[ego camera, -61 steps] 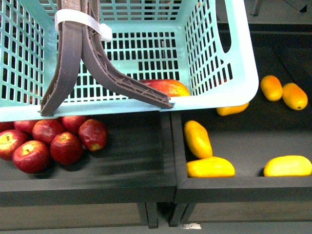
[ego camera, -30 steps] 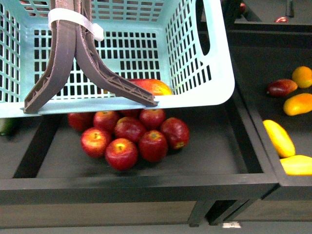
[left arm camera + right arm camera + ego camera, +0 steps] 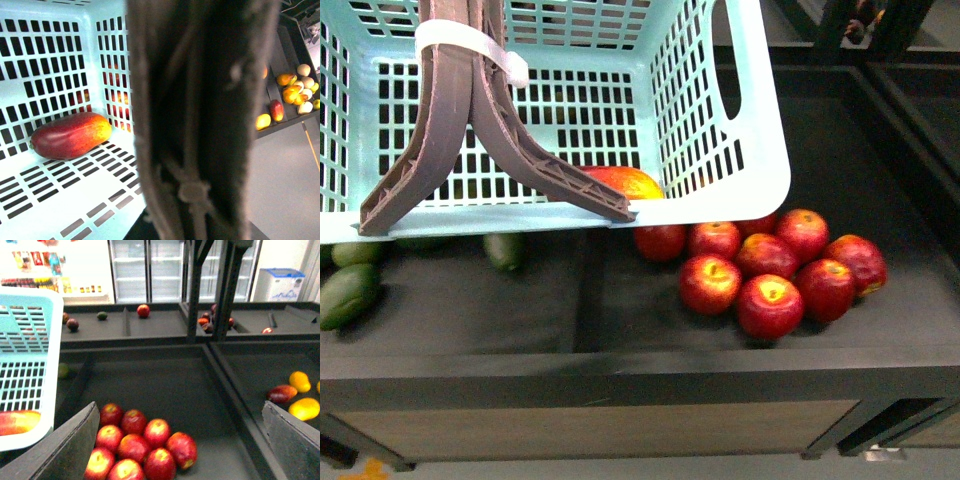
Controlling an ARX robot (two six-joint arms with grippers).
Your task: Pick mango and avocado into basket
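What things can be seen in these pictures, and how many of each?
Basket: one, light teal, above the dark trays.
Handles: two, brown-grey, bound by a white tie.
Mangoes: several, red to yellow, one lying in the basket, the others in the tray further right.
Apples: about nine, red, heaped in the tray on the right.
Avocados: at least three, green, in the tray on the left.
Right gripper: one, grey fingers, open, empty, above the apples.
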